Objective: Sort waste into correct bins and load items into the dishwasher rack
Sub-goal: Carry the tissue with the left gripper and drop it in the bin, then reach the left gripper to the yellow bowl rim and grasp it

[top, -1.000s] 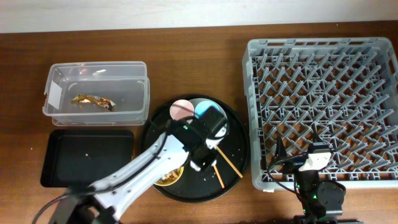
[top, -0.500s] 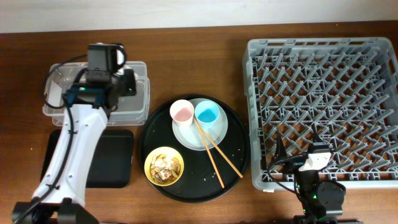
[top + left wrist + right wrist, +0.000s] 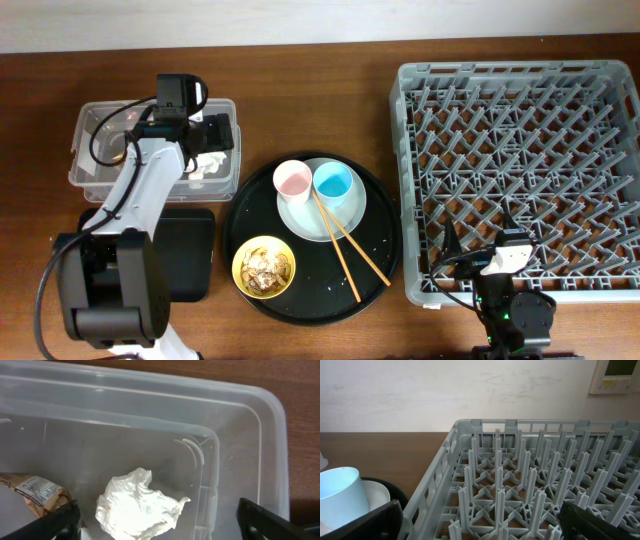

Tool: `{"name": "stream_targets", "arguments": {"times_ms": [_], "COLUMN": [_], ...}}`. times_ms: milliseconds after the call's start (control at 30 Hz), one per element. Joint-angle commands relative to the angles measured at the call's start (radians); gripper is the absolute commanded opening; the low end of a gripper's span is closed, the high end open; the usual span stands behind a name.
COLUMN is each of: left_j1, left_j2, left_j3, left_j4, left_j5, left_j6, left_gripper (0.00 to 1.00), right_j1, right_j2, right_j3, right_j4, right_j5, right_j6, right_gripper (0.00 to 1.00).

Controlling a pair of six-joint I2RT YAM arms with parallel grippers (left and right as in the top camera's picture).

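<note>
My left gripper (image 3: pixel 212 145) hangs open over the clear tub (image 3: pixel 90 125). In the left wrist view its fingers (image 3: pixel 62 521) stand wide apart, one on each side of the crumpled white tissue (image 3: pixel 140 506), which lies loose on the tub floor. The gold wrapper (image 3: pixel 35 492) lies to the tissue's left. The pink cup (image 3: pixel 292 180) and blue cup (image 3: pixel 333 182) stand on the pale plate (image 3: pixel 345 215), with the chopsticks (image 3: pixel 345 245) slanting off it. A yellow bowl (image 3: pixel 264 268) holds food scraps. My right gripper (image 3: pixel 478 245) is open at the grey rack's (image 3: pixel 520 140) front left corner, holding nothing.
Cups, plate, bowl and chopsticks all sit on a large round black tray (image 3: pixel 236 215) between tub and rack. A flat black rectangular tray (image 3: pixel 195 250) lies in front of the tub, partly under my left arm. The rack's upright pegs (image 3: pixel 497 475) fill the lower right of the right wrist view.
My left arm swung from the round tray to the tub. Its gripper has opened, and the tissue now lies in the tub. The right arm has not moved.
</note>
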Motion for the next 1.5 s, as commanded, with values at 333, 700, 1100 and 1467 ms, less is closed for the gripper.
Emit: {"name": "stream_targets", "arguments": {"times_ms": [333, 700, 1100, 1467], "left_j1": [-0.034, -0.423, -0.63, -0.63], "left_j2": [-0.531, -0.531, -0.531, -0.531], "left_j3": [0.011, -0.249, -0.479, -0.53], "left_j4": [-0.629, -0.579, -0.297, -0.267], "left_j5": [0.463, 0.235, 0.233, 0.127], "left_j6": [0.002, -0.227, -0.313, -0.365], "left_gripper": [0.52, 0.26, 0.41, 0.34], "right_j1": [-0.006, -0.006, -0.006, -0.006], "right_j2": [-0.006, -0.006, -0.006, -0.006], "right_j3": [-0.005, -0.005, -0.005, -0.005], "right_j4": [-0.005, -0.005, -0.005, -0.005], "right_j5": [0.002, 0.002, 0.002, 0.002], "right_j6": [0.005, 0.005, 0.005, 0.005], "right_gripper": [0.98, 0.98, 0.98, 0.98]}}
